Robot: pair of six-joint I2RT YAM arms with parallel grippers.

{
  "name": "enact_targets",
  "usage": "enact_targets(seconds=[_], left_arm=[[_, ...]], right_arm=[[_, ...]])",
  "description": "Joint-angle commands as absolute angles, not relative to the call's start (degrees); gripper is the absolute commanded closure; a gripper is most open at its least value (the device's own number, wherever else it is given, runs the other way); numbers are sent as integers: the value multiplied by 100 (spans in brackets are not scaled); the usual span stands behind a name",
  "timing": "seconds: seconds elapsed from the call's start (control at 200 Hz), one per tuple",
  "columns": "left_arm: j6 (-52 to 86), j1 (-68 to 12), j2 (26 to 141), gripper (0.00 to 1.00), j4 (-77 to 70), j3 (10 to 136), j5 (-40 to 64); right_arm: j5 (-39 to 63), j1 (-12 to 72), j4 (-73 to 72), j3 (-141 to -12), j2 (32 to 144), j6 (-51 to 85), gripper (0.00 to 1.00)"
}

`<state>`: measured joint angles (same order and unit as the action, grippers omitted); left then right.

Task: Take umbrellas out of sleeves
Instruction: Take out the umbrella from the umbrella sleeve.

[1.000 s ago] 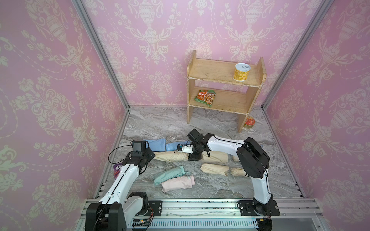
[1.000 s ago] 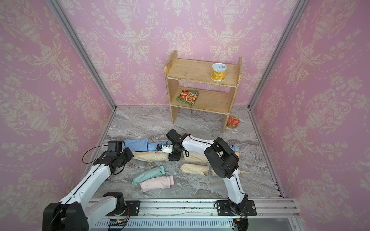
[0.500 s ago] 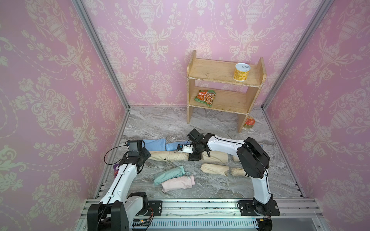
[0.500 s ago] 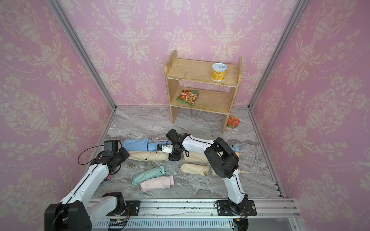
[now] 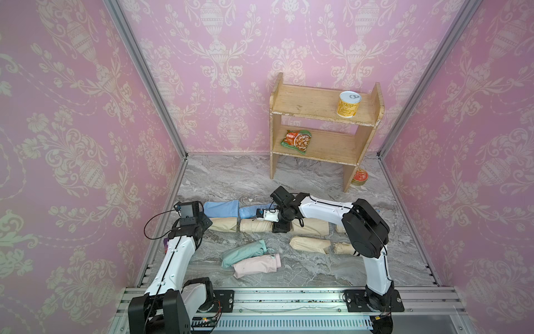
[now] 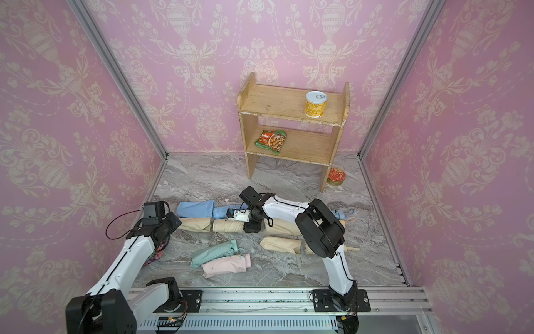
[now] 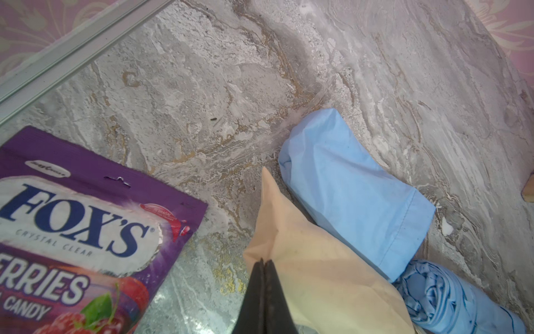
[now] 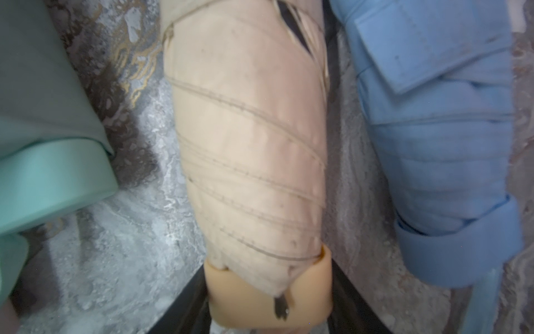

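So the left gripper [image 7: 264, 292] is pinched together on a corner of the cream sleeve [image 7: 318, 274]. The right gripper [image 8: 268, 292] is clamped on the cream umbrella [image 8: 251, 144] by its handle. Both are well in front of the wooden shelf [image 5: 323, 110]. That pinch is only thin fabric, so I reckon it slips, or the sleeve drags into the candy bag [image 7: 72, 231] beside it. The blue umbrella [image 8: 439, 159], 1 row closer to the shelf, could get nudged. The floor [image 5: 231, 179] is grey marble-look, the wallpaper [image 5: 231, 72] pink damask.
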<state>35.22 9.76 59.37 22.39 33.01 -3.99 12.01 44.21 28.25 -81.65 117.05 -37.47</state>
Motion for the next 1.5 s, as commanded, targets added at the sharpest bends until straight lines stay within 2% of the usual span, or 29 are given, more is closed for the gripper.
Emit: enact_targets(seconds=[0.0,0.195,0.435,0.55,0.635,0.756,1.011,1.346,1.496], left_arm=[[3330,1088,5976,98,2391,3427,-568],[3351,1178,5956,92,2424,3418,-589],[3608,1195,5728,57,2459,3485,-379],[3763,1195,5490,44,2516,3547,-108],[3914,1191,5342,39,2705,3711,183],[4005,953,5150,35,3202,4022,623],[3947,-253,4677,31,4131,4149,246],[4380,-1713,4004,33,5633,4038,-227],[4733,-2232,3930,34,5961,3921,-222]], right_arm=[[1098,4355,3077,-8240,11478,-3823,49],[1114,4354,3090,-8245,11432,-3782,45],[1247,4368,3122,-8378,11172,-3706,30],[1388,4409,3057,-8410,10928,-3660,13],[1372,4467,3115,-8458,10734,-3673,7],[1407,4576,3097,-8352,10349,-3689,4],[1461,4754,2654,-7625,9226,-3405,0],[1014,4764,1897,-6798,7860,-2058,0],[1109,4431,1574,-6494,7418,-1284,0]])
